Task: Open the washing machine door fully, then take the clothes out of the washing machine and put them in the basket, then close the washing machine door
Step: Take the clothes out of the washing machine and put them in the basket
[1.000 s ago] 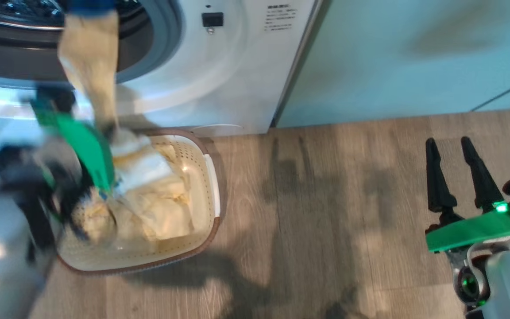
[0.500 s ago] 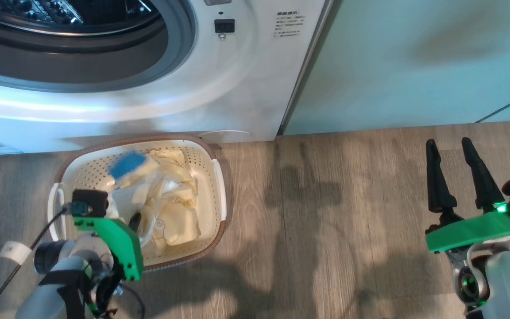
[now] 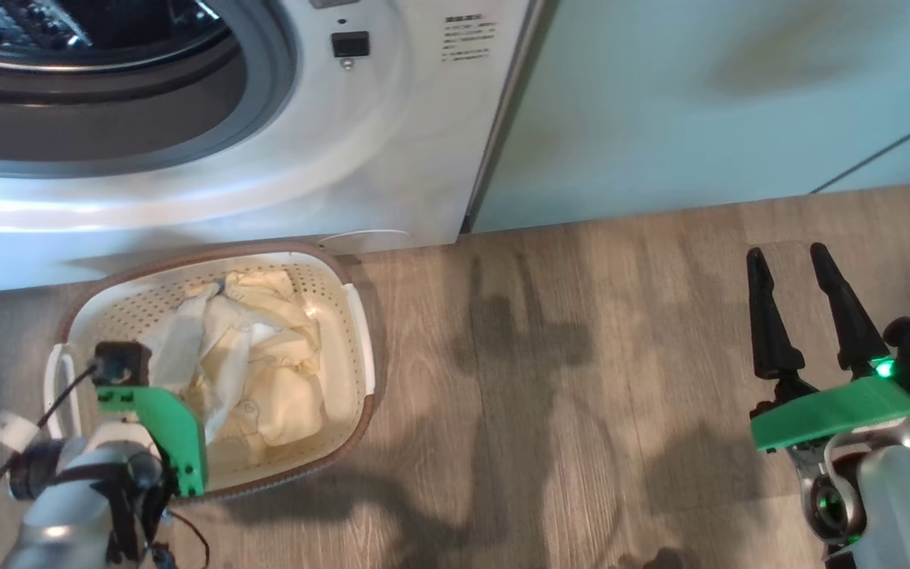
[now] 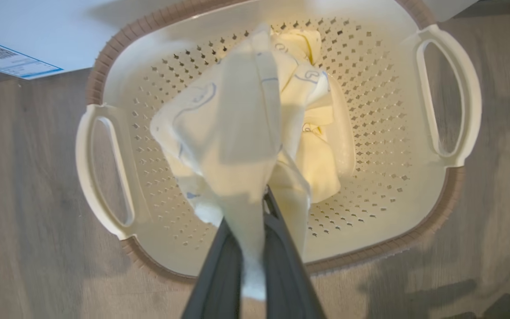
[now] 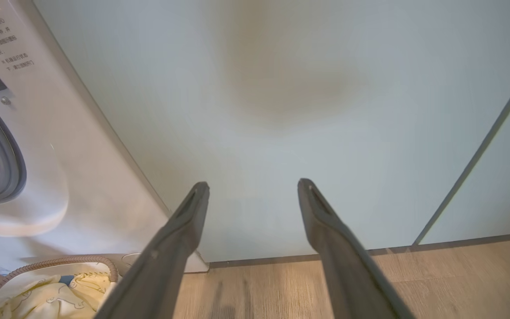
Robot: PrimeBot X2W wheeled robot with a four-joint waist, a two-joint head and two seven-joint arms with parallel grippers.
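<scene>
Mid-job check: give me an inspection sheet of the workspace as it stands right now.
Surface: wood-look floor, shadows across it.
Job's things: basket on the floor in front of the washing machine; clothes heaped inside it; drum opening uncovered.
Clutter: nothing seen.
Grippers: left gripper above the basket, shut on a fold of the clothes; right gripper open, off to the side, holding nothing.
Cables: black cable with a white tag at the left wrist.
Surroundings: pale green cabinet panels to the right of the machine.
</scene>
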